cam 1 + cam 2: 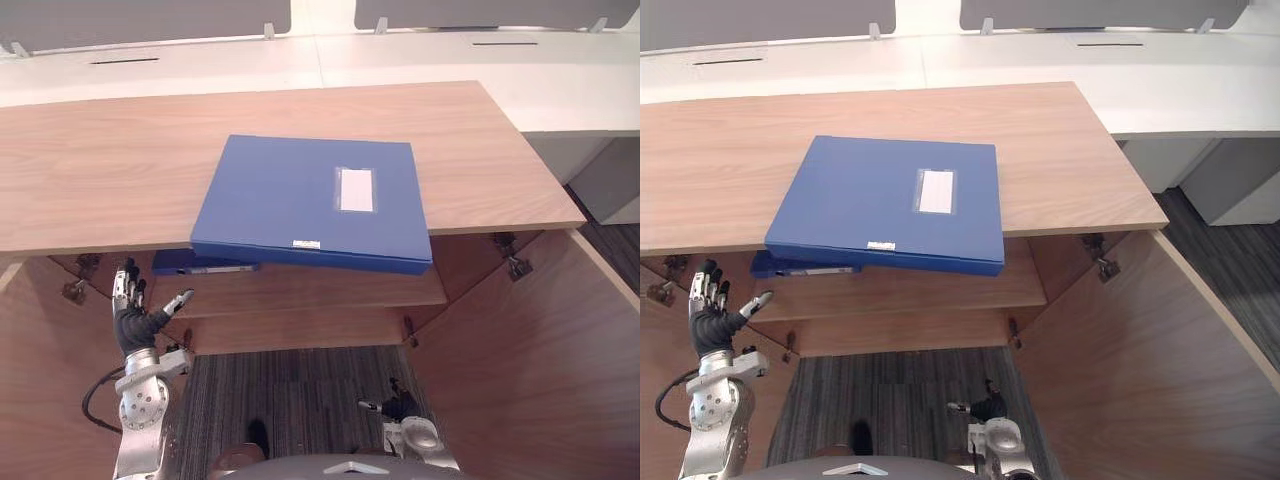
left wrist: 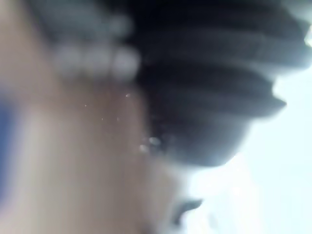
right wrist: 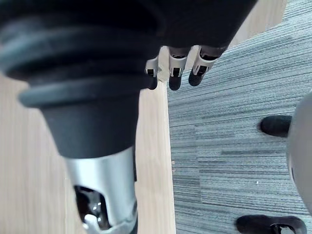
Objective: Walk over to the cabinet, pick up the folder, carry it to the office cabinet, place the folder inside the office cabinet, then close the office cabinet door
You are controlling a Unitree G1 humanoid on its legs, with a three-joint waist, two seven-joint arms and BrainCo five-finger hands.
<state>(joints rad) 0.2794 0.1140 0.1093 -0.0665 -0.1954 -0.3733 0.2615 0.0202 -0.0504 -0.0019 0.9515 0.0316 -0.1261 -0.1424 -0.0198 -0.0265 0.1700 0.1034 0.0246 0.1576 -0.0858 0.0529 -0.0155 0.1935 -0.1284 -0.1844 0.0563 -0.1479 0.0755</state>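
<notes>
While the wooden cabinet (image 1: 100,160) takes up most of the head view, its broad top runs off the left edge but stops short of the right, and behind it sits a long white counter (image 1: 420,60). Both cabinet doors are swung wide open: the right door (image 1: 520,350) angles out on the robot's right, the left door (image 1: 40,370) on its left, with grey carpet floor (image 1: 290,400) showing between them.

Now the prize: the blue folder (image 1: 310,200) lies flat on the cabinet top, label patch up, turned slightly askew, and its near edge juts out past the front lip. Nobody is touching it.

Below, inside the cabinet, a wooden shelf (image 1: 320,290) carries a second blue folder (image 1: 185,263), lying flat and peeking out from under the top, just left of the overhanging one.

The left hand (image 1: 132,325) is up under the left part of the cabinet top, fingers straight and pointing upward, thumb spread aside, holding nothing, near the lower folder but clear of it.

The right hand (image 1: 400,405) hangs low over the carpet beside the right door; its own wrist view shows the fingers (image 3: 174,73) relaxed and empty.
</notes>
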